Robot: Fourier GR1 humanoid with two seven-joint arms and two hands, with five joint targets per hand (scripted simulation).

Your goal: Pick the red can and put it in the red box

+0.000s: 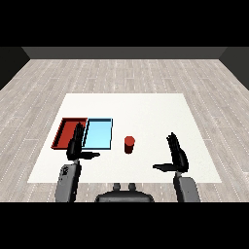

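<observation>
Fingers (172, 141) of your right hand (178, 158): straight, spread upward, thumb stuck out sideways toward the middle; nothing held. Fingers (77, 132) of your left hand (74, 147): likewise straight and raised, thumb pointing inward; nothing held.

Item 1, red can (129, 144): upright on the white counter (146, 109), between your two sets of fingers, nearer the right ones yet apart from them. It sits off to the left of your right fingertips, at about their height in the view, untouched by either hand.

Item 2, red tray (64, 130): flat on the counter, just beyond your left fingers and a little to their left. Your left fingertips overlap its far right part in the view; you cannot tell whether they touch it. Nothing shows inside.

Item 3, light blue tray (99, 133): side by side with the red tray, edges meeting, just to the right of your left fingers. It lies between those fingers and the can. The can stands just past its right edge, near the front corner, outside it.

Item 4, grey forearms: your left (68, 182) rises from the lower left, your right (186, 188) from the lower right, each ending in a black hand with the palm turned inward.

Item 5, wood plank floor (121, 73): surrounds the counter on all sides, well beyond your fingers.
</observation>
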